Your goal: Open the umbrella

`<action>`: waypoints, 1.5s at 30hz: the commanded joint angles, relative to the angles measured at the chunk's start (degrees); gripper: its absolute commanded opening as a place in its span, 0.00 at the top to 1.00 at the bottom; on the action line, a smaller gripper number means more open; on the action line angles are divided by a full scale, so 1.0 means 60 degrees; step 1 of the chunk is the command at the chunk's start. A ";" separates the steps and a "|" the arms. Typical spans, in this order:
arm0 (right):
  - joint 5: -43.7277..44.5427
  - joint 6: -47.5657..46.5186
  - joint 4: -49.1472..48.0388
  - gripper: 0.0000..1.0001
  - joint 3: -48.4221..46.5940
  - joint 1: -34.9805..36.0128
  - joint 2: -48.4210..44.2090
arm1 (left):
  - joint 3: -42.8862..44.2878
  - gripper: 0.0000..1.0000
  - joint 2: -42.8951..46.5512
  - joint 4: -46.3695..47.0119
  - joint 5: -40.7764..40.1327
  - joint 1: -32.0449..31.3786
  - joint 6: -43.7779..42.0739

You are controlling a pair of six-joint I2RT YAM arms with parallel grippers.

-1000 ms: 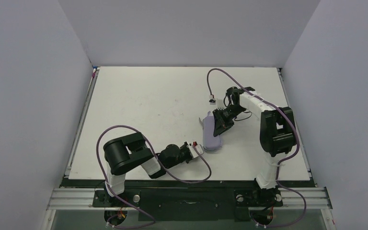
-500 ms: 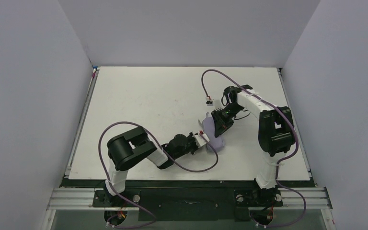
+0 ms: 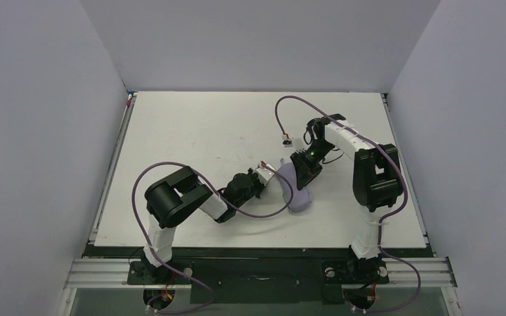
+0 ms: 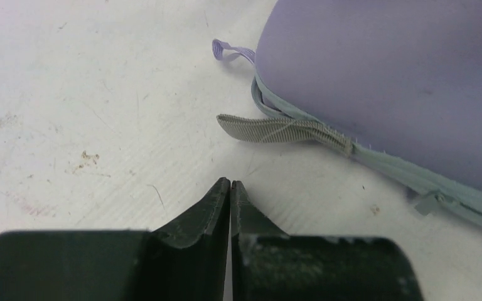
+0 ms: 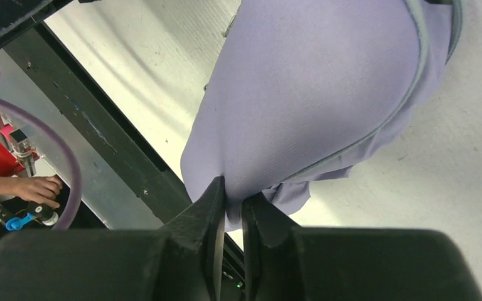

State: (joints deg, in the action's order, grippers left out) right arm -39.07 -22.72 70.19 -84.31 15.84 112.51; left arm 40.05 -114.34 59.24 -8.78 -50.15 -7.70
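Observation:
The umbrella itself is hidden. What shows is a pale lavender oval zip case [image 3: 296, 192] lying on the white table [image 3: 191, 131]. My right gripper [image 3: 303, 176] is shut on the case's fabric edge; in the right wrist view the gripper [image 5: 232, 194] pinches lavender cloth of the case [image 5: 314, 94]. My left gripper [image 3: 270, 172] is shut and empty just left of the case. In the left wrist view the gripper [image 4: 230, 183] points at a grey ribbed pull tab [image 4: 276, 128] on the case's zip edge [image 4: 389, 69], a short gap away. A small lavender loop [image 4: 229, 50] lies beyond it.
The right arm's purple cable with a white connector [image 3: 288, 139] hangs over the table behind the case. The left arm's cable [image 3: 263, 212] loops above the table left of the case. The table's black front rail [image 5: 100, 144] and a person's hand [image 5: 31, 188] show in the right wrist view.
My left gripper has swung from the case's near end up along its left side. The case has shifted and turned slightly. My right gripper still holds the case.

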 commanded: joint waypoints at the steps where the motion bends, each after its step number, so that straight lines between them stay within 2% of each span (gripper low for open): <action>1: 0.0114 -0.0119 0.0250 0.83 -0.0679 -0.0030 0.0096 | -0.0622 0.94 0.0912 0.1208 0.0122 -0.0050 0.0501; 2: -0.0013 -0.0070 0.0407 0.80 -0.0866 -0.0031 0.0091 | -0.0719 0.84 0.1049 0.1188 0.0153 -0.0050 0.0609; 3: -0.0069 -0.0005 0.0477 0.73 -0.0944 -0.0028 0.0084 | -0.0935 0.79 0.1339 0.1143 0.0193 -0.0039 0.0653; 4: -0.0187 0.0023 0.0603 0.69 -0.1071 -0.0023 0.0071 | -0.1131 0.68 0.1504 0.1025 0.0263 -0.0044 0.0742; 6: -0.0357 0.0063 0.0734 0.62 -0.1165 -0.0040 -0.0022 | -0.1414 0.57 0.1975 0.0744 0.0338 -0.0031 0.0861; 9: -0.0602 0.0092 0.0833 0.52 -0.1156 -0.0034 -0.0192 | -0.1696 0.48 0.2766 0.0238 0.0500 0.0034 0.1157; 14: -0.1280 -0.0109 0.1092 0.53 -0.1097 0.0165 -0.0307 | -0.1939 0.43 0.3888 -0.1171 0.0831 0.0370 0.2069; 17: -0.1778 -0.0329 0.1239 0.61 -0.1078 0.0381 -0.0295 | -0.2006 0.33 0.4627 -0.1867 0.1282 0.0481 0.2713; 19: -0.1950 -0.0467 0.1227 0.63 -0.1028 0.0531 -0.0287 | -0.1996 0.29 0.5017 -0.2591 0.1345 0.0546 0.3321; 26: -0.2155 -0.0156 0.0391 0.64 -0.0685 0.1058 -0.0348 | -0.1775 0.24 0.5907 -0.4187 0.1882 0.1123 0.6037; 35: -0.1307 0.1721 -0.3319 0.60 0.0885 0.1752 -0.1239 | -0.1177 0.22 0.5285 -0.4724 0.2804 0.2225 0.8854; 39: -0.0801 0.2076 -0.4942 0.47 0.1932 0.2135 -0.1988 | -0.0943 0.22 0.4828 -0.4518 0.3089 0.2485 0.9539; 41: -0.0297 0.2198 -0.5614 0.27 0.2428 0.2348 -0.2242 | -0.0847 0.22 0.4589 -0.4508 0.3156 0.2561 0.9829; 43: 0.0149 0.2394 -0.6170 0.20 0.2798 0.2641 -0.2393 | -0.0789 0.22 0.4354 -0.4669 0.3049 0.2663 1.0085; 45: 0.0619 0.2591 -0.6432 0.19 0.2884 0.2959 -0.2461 | -0.0782 0.22 0.4245 -0.4981 0.2846 0.2849 1.0362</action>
State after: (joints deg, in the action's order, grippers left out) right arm -41.71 -10.37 41.65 -68.38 30.37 100.66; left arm 33.01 -87.64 30.87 8.25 -34.81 49.06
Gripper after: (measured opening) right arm 0.797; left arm 0.783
